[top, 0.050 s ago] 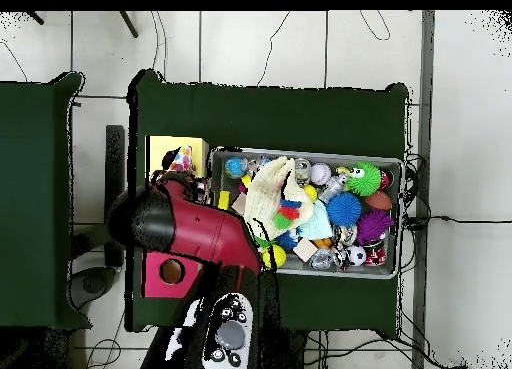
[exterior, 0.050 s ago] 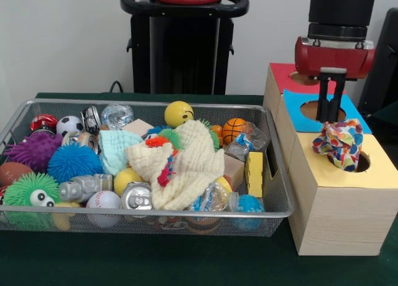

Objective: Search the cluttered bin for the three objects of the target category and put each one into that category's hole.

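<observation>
A multicoloured spotted cloth (exterior, 0.050 s ago: 339, 143) stands bunched in the round hole (exterior, 0.050 s ago: 362, 163) of the yellow-topped wooden box (exterior, 0.050 s ago: 379, 174), its lower part inside the hole. My gripper (exterior, 0.050 s ago: 329, 119) hangs straight above it, tips at the cloth's top edge. In the overhead view the same cloth (top, 0.050 s ago: 182, 161) shows on the yellow top (top, 0.050 s ago: 158, 150), while the arm (top, 0.050 s ago: 200, 230) covers the gripper. A cream knitted cloth (exterior, 0.050 s ago: 186, 165) and a pale green cloth (exterior, 0.050 s ago: 118, 149) lie in the wire bin (exterior, 0.050 s ago: 273, 174) among the clutter.
The bin (top, 0.050 s ago: 392, 165) holds balls, spiky toys, cans and crumpled plastic. Behind the yellow box stand a blue-topped box (exterior, 0.050 s ago: 298, 115) and a red-topped box (exterior, 0.050 s ago: 283, 74), each with a hole. Green cloth covers the table.
</observation>
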You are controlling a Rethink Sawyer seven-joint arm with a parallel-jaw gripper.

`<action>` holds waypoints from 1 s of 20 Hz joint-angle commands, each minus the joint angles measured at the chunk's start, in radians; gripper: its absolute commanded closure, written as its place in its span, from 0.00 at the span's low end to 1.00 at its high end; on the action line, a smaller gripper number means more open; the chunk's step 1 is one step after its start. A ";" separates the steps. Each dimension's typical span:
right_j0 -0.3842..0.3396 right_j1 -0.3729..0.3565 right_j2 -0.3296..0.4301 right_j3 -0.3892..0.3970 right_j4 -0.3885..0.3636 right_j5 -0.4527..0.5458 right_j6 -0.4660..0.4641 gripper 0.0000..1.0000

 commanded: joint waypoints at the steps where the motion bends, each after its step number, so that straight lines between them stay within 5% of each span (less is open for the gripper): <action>1: -0.056 0.013 0.125 0.103 0.003 -0.070 0.209 1.00; 20: -0.136 0.035 0.235 0.151 -0.018 -0.164 0.220 1.00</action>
